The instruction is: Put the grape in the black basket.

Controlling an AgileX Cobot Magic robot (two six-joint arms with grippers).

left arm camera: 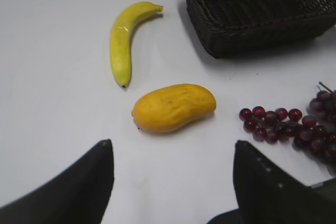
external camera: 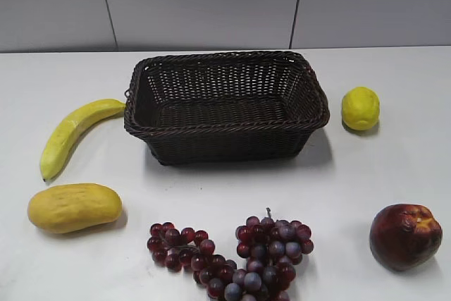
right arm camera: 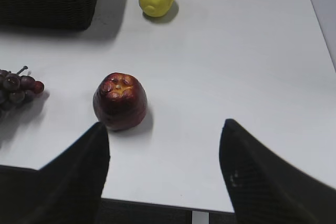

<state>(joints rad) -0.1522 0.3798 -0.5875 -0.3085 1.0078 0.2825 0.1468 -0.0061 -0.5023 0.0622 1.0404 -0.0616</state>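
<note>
The grape (external camera: 239,255) is a sprawling bunch of dark red and purple grapes at the table's front middle; it also shows in the left wrist view (left arm camera: 291,127) and at the left edge of the right wrist view (right arm camera: 18,87). The black basket (external camera: 225,128) stands empty behind it, and shows in the left wrist view (left arm camera: 252,30) and right wrist view (right arm camera: 47,3). My left gripper (left arm camera: 171,148) is open and empty above the table, near the front left. My right gripper (right arm camera: 164,129) is open and empty over the front right edge. Neither gripper shows in the exterior view.
A banana (external camera: 70,132) and a yellow-orange mango (external camera: 74,207) lie left of the basket. A lemon (external camera: 360,108) sits at its right. A dark red apple (external camera: 405,236) sits front right, also in the right wrist view (right arm camera: 119,102). The table's front edge (right arm camera: 173,203) is close.
</note>
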